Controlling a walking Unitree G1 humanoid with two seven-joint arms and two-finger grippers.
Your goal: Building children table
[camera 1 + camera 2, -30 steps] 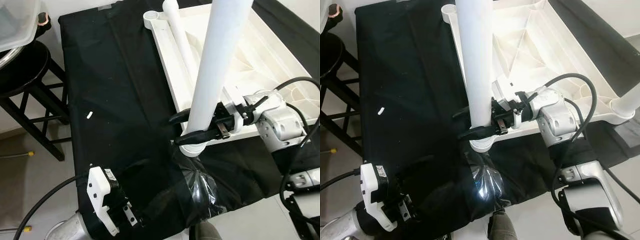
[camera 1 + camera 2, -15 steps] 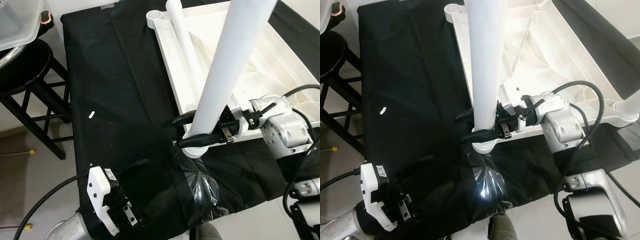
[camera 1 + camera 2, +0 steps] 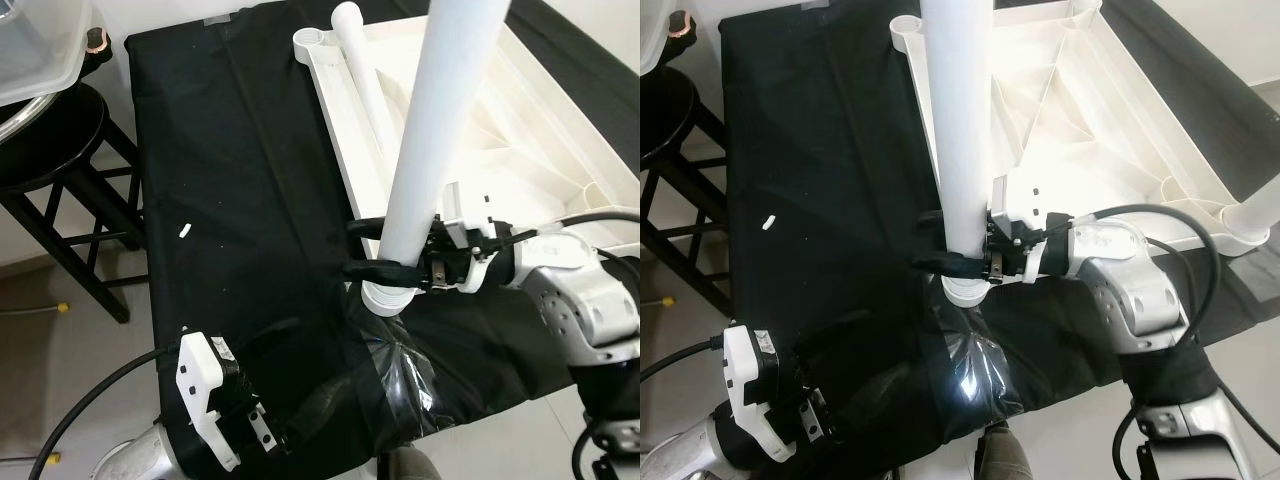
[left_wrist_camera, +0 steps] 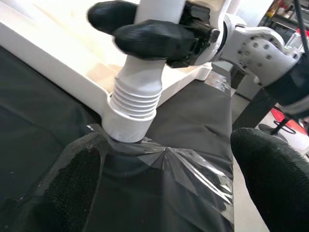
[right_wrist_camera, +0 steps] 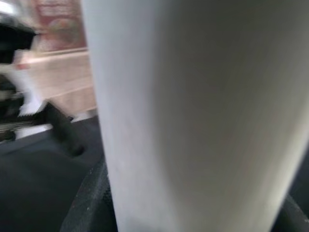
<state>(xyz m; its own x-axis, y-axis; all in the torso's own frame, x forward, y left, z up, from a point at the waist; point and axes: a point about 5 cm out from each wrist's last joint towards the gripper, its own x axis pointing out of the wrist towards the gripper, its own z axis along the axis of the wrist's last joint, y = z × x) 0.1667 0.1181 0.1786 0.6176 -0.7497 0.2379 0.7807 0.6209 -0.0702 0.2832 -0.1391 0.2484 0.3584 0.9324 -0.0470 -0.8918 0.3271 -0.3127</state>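
The right gripper [image 3: 385, 248] is clamped on one white leg [image 3: 432, 160] in its corner hole [image 4: 129, 126] — one other leg waits; left gripper [image 4: 164, 179] spread apart.

A worktop draped in black cloth [image 3: 240, 180] runs away from me, its near edge patched with strips of glossy black tape [image 3: 395, 375] that catch the overhead light. A small white scrap [image 3: 184, 229] lies on the cloth. To the left stands a black wooden stool with crossed braces [image 3: 60, 170], and above it hangs the corner of a clear plastic storage bin [image 3: 40, 45]. The floor is pale grey [image 3: 70, 370], with a black cable [image 3: 85, 415] trailing over it.
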